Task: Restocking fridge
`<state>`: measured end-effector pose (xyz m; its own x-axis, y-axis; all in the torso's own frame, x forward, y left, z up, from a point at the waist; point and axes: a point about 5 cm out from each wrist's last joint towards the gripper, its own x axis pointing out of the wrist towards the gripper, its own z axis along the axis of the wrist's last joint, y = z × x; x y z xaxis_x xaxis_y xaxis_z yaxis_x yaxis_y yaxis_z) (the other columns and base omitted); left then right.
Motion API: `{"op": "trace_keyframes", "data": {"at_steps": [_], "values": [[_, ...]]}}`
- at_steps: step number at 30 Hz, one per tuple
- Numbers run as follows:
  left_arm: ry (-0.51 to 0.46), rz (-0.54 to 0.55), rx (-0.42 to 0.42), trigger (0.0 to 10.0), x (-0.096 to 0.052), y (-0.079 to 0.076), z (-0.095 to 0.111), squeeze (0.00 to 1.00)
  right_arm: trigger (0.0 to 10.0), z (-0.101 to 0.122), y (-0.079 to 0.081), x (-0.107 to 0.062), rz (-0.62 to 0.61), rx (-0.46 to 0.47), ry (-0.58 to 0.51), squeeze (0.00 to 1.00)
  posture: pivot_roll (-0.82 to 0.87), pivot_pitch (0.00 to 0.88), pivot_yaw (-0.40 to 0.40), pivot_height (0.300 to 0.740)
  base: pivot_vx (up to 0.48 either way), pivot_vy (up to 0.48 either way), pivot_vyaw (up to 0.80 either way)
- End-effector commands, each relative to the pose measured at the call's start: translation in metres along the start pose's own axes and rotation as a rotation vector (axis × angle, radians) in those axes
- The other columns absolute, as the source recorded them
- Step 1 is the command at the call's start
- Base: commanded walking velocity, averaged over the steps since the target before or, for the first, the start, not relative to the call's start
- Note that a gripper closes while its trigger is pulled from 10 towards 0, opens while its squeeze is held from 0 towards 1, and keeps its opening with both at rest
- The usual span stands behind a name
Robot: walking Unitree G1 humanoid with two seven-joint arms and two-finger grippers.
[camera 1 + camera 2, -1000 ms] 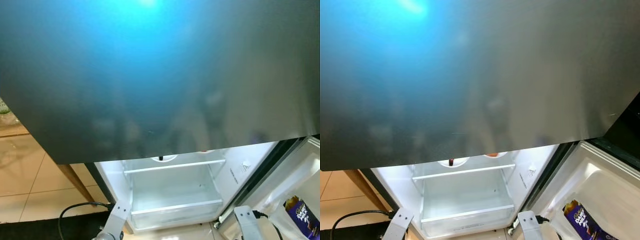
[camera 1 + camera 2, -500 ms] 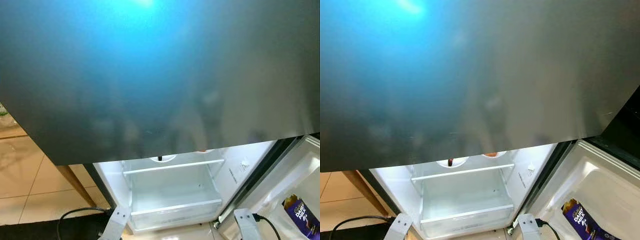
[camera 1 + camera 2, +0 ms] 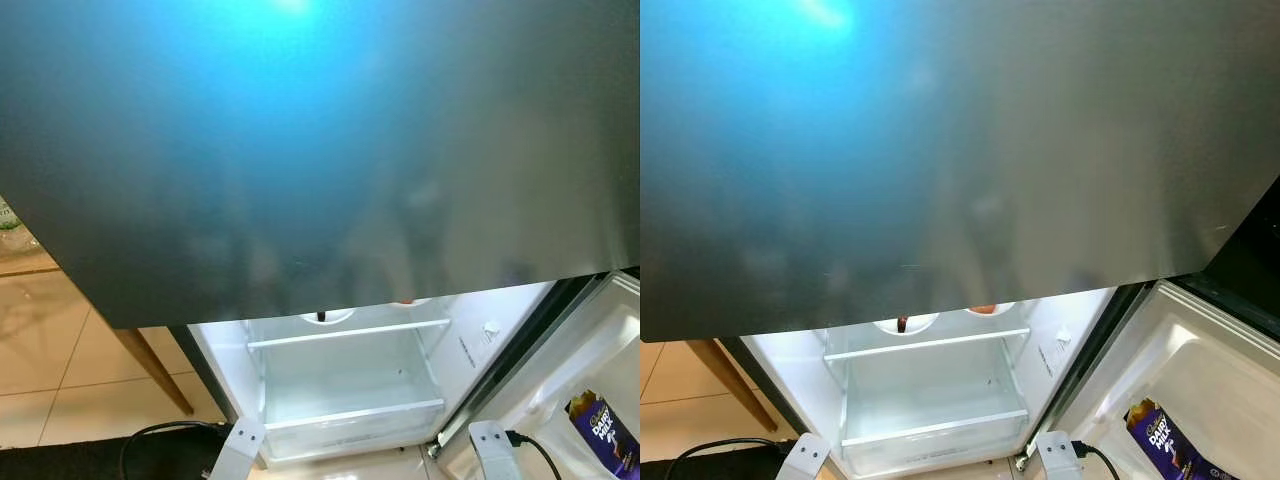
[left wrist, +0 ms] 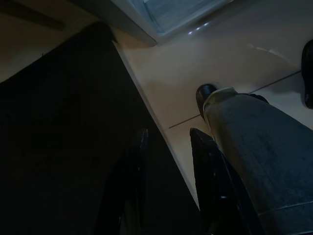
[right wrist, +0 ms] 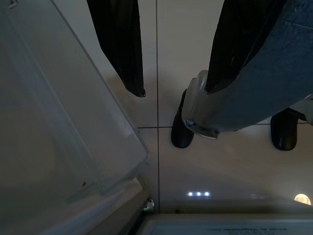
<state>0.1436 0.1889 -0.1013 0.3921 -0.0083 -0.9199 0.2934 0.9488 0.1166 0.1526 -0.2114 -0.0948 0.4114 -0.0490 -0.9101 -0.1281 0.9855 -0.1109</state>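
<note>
the closed upper fridge door [image 3: 320,150] is the biggest thing before me, a dark brushed panel with a blue glare near its top, and it sits where it sat a second ago. below it the lower compartment [image 3: 345,385] stands open and lit: a glass shelf [image 3: 350,332] carries two small bowls [image 3: 905,323] half hidden under the door's edge, and the clear drawer [image 3: 350,410] beneath looks bare. to my right the open lower door [image 3: 1200,370] holds a purple chocolate bar [image 3: 1165,440] in its bin.

little has changed. my head view has only drifted a touch, and the silver ends of my forearms sit slightly lower at the bottom edge, so i judge i am standing and looking rather than reaching.

both arms hang idle toward the tiled floor [image 5: 161,63]. my left gripper [image 4: 166,147] has its fingers apart with nothing between them, over the dark mat [image 4: 58,147]. my right gripper [image 5: 173,90] is spread wide and empty too, beside the door's white edge.

with nothing in hand, restocking waits on fetching an item; the drawer and shelf have plenty of room.
</note>
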Motion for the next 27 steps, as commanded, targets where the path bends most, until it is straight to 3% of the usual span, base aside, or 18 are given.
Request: {"op": "trace_keyframes", "data": {"at_steps": [1,27], "values": [[0.011,-0.017,0.015,10.0,0.001,-0.006,-0.001,0.00,10.0,-0.004,-0.003,-0.001,-0.010,0.005,0.013,0.00,-0.04,0.000,0.000,0.740,-0.266,0.000,0.00],[-0.004,-0.023,0.028,10.0,0.002,-0.008,0.009,0.00,10.0,-0.006,-0.009,-0.002,-0.033,0.037,0.012,0.00,-0.08,0.000,0.017,0.740,-0.343,0.000,0.00]]}}
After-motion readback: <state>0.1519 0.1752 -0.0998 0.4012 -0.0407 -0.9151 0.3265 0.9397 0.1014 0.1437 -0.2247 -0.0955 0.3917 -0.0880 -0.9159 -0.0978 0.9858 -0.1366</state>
